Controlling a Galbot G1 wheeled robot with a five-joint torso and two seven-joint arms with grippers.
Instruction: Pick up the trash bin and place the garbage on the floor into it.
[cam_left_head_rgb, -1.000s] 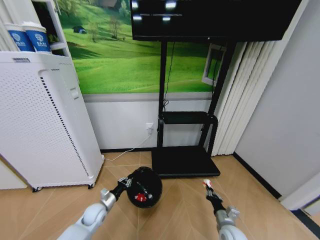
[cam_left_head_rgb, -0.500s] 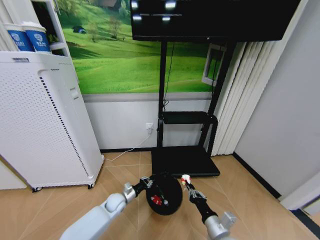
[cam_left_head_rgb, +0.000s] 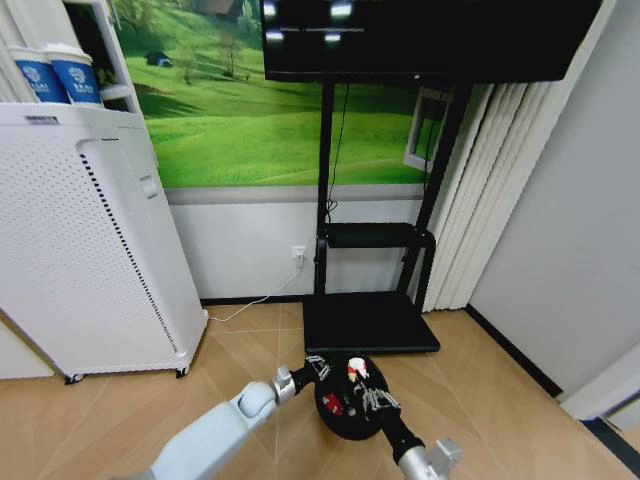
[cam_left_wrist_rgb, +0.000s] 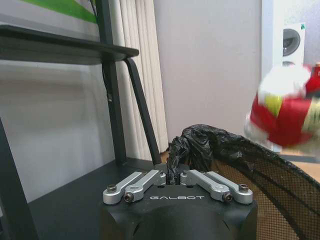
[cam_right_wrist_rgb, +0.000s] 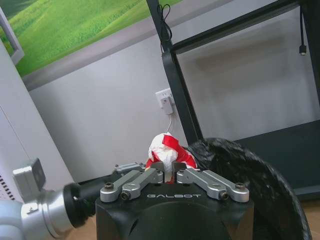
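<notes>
Over the last second the trash bin (cam_left_head_rgb: 349, 405) has travelled from the left of centre to the centre of the head view, carried by the left gripper (cam_left_head_rgb: 318, 368), whose fingers are pinched on the bagged rim at the bin's far-left edge. The left wrist view confirms the grip: both fingers are closed on a fold of the black bag liner (cam_left_wrist_rgb: 186, 150).

In the same interval the right gripper (cam_left_head_rgb: 372, 397) has moved in from the right and now sits above the bin's opening. Its fingers are clamped on the red-and-white wrapper (cam_right_wrist_rgb: 167, 151), seen in the head view at the bin's far edge (cam_left_head_rgb: 356, 368). A red scrap (cam_left_head_rgb: 333, 404) already lies inside the bin.

Assessment: bin and wrapper have been brought together, so the wrapper is positioned for release into the bin. It has not been let go. The bin appears held just above the parquet floor (cam_left_head_rgb: 500, 400), near the black TV stand base (cam_left_head_rgb: 368, 322); contact with the floor cannot be determined.
</notes>
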